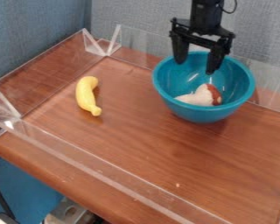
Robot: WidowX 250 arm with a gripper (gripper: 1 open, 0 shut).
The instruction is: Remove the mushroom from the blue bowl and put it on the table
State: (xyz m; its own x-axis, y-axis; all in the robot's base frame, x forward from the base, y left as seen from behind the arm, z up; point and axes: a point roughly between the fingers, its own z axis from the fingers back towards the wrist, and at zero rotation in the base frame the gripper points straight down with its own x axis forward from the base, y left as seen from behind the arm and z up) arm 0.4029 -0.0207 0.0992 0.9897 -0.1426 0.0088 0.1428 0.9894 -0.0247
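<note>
1. Hovering over the blue bowl (178, 103), the gripper (195, 58) points downward with its two dark fingers spread wide apart.
2. Between the fingers nothing is gripped; the far inside of the bowl shows through the gap.
3. The mushroom (201, 95) lies inside the bowl, on its bottom, near the wall closest to the camera, below the fingertips and apart from them.
4. Its cream-white part faces the left of the view, and its reddish-brown patch shows on the right side.
5. The bowl stands upright on the table (143, 149), toward the back and right of the view, near the clear acrylic wall (269, 98) at the back.
6. Well apart from the bowl, at the left of the view, a yellow banana (87, 95) lies on the wood-grain top, one end pointing toward the camera.
</note>
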